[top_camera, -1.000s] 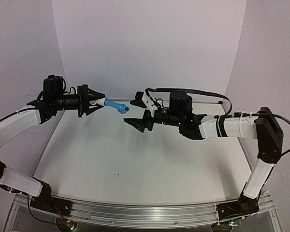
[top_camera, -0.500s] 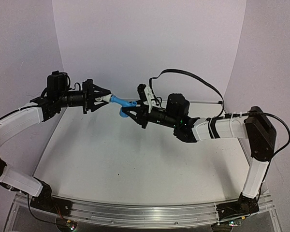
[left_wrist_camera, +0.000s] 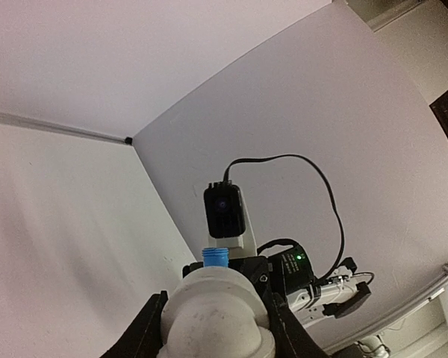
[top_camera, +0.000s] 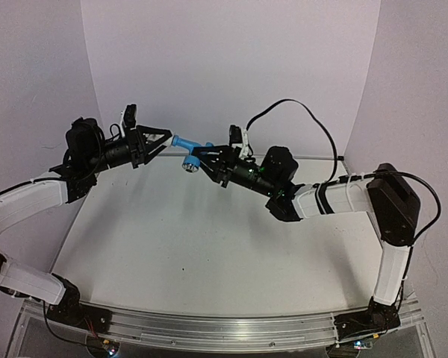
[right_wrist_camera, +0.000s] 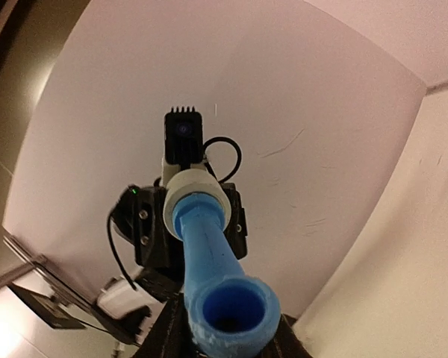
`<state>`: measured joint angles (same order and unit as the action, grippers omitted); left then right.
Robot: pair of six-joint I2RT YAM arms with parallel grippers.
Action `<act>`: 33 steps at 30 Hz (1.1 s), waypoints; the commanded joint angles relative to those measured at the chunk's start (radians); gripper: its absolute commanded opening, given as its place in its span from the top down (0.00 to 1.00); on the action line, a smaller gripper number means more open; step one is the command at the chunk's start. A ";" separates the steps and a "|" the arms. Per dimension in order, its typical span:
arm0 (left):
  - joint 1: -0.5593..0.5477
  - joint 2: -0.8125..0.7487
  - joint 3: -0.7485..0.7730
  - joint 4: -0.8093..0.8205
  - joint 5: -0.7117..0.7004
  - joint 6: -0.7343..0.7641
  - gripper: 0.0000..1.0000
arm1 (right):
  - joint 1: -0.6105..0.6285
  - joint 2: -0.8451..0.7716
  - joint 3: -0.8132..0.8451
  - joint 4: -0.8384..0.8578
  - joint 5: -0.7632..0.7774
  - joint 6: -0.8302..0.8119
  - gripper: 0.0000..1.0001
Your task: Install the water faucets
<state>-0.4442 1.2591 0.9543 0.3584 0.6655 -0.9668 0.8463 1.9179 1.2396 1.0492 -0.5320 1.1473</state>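
Observation:
The water faucets hang in the air above the back of the table, held between both arms. The light-blue tap (top_camera: 183, 142) has its bent spout pointing down, and its other end sits in the white fitting (top_camera: 166, 141). My left gripper (top_camera: 161, 141) is shut on the white fitting (left_wrist_camera: 216, 313), whose bulk hides all but the tap's blue tip (left_wrist_camera: 216, 256). My right gripper (top_camera: 200, 159) comes from the right and is shut on the tap's spout end (right_wrist_camera: 231, 309), with the white fitting (right_wrist_camera: 196, 183) at the far end of the tap.
The white table top (top_camera: 209, 246) lies well below both grippers. Pale backdrop walls (top_camera: 231, 67) close the back and sides. The right arm's black cable (top_camera: 299, 112) loops up above its wrist. An aluminium rail (top_camera: 224, 324) runs along the near edge.
My right gripper has shut on the tap's spout end. Both grippers have risen, and the tap, still gripped by the left, has turned its spout downward.

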 commanded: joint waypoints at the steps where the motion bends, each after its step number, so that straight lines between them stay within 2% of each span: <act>1: 0.033 -0.008 -0.058 0.192 -0.161 0.141 1.00 | -0.062 0.045 0.072 0.350 0.104 0.582 1.00; 3: 0.032 0.008 -0.061 0.192 -0.176 0.125 1.00 | -0.062 0.048 0.081 0.380 0.115 0.614 0.93; 4: 0.032 0.021 -0.059 0.191 -0.186 0.097 1.00 | -0.063 0.037 0.077 0.380 0.115 0.601 0.82; 7: 0.034 0.039 -0.051 0.188 -0.206 0.030 1.00 | -0.072 0.000 0.033 0.357 0.106 0.510 0.59; 10: 0.048 0.050 -0.034 0.154 -0.237 -0.080 1.00 | -0.096 -0.066 -0.068 0.250 0.086 0.334 0.36; 12: 0.054 0.054 -0.015 0.116 -0.239 -0.128 1.00 | -0.113 -0.093 -0.118 0.161 0.065 0.169 0.29; 14: 0.059 0.057 0.001 0.082 -0.238 -0.165 1.00 | -0.117 -0.109 -0.136 0.095 0.016 0.006 0.26; 17: 0.071 0.074 0.025 0.024 -0.201 -0.240 1.00 | -0.110 -0.155 -0.092 -0.123 -0.102 -0.508 0.23; 18: 0.074 0.081 0.032 0.004 -0.176 -0.262 1.00 | -0.101 -0.172 -0.067 -0.296 -0.111 -0.698 0.23; 19: 0.076 0.095 0.043 -0.014 -0.145 -0.289 1.00 | -0.082 -0.193 -0.043 -0.439 -0.077 -0.977 0.22; 20: 0.077 0.102 0.047 -0.022 -0.129 -0.312 1.00 | -0.062 -0.208 -0.037 -0.485 -0.054 -1.182 0.22; 21: 0.078 0.108 0.050 -0.028 -0.113 -0.323 1.00 | -0.055 -0.212 -0.032 -0.537 -0.026 -1.249 0.21; 22: 0.078 0.123 0.055 -0.033 -0.076 -0.366 1.00 | -0.032 -0.236 -0.042 -0.581 0.044 -1.525 0.20; 23: 0.079 0.130 0.058 -0.034 -0.056 -0.387 1.00 | -0.025 -0.245 -0.048 -0.582 0.068 -1.641 0.19; 27: 0.078 0.141 0.056 -0.036 -0.011 -0.446 1.00 | -0.023 -0.245 -0.027 -0.584 0.137 -1.936 0.18; 33: 0.079 0.143 0.047 -0.039 0.013 -0.476 1.00 | -0.008 -0.206 0.025 -0.630 0.102 -2.130 0.16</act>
<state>-0.3698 1.4117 0.9489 0.2703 0.6270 -1.3922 0.8337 1.7065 1.1934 0.4648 -0.4438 -0.6872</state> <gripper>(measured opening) 0.389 0.839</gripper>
